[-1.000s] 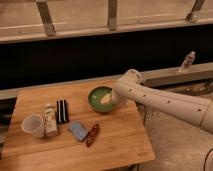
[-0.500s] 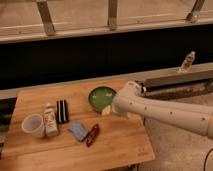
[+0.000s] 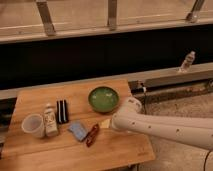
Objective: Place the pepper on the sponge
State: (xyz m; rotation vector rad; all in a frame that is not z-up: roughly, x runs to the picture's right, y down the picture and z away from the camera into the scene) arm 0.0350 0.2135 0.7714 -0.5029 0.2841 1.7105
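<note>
A wooden table (image 3: 40, 102) is filling the lower left of the camera view, while the robot's white arm (image 3: 160, 127) is reaching in low from the right across its near right corner. A round green bowl (image 3: 103, 98) is sitting toward the table's far right side, just behind the arm's wrist. Along the left edge, a pale cup (image 3: 33, 125) is standing beside a small upright bottle (image 3: 50, 120), with a black block with pale stripes (image 3: 62, 111) lying just right of them. The blue-grey sponge (image 3: 78, 131) is lying flat near the front edge. The dark red pepper (image 3: 92, 134) is lying slantwise on the bare wood immediately right of it, possibly touching its edge. The gripper (image 3: 106, 123) is hovering just right of the pepper's far end, its fingers apparently spread apart and holding nothing.
</note>
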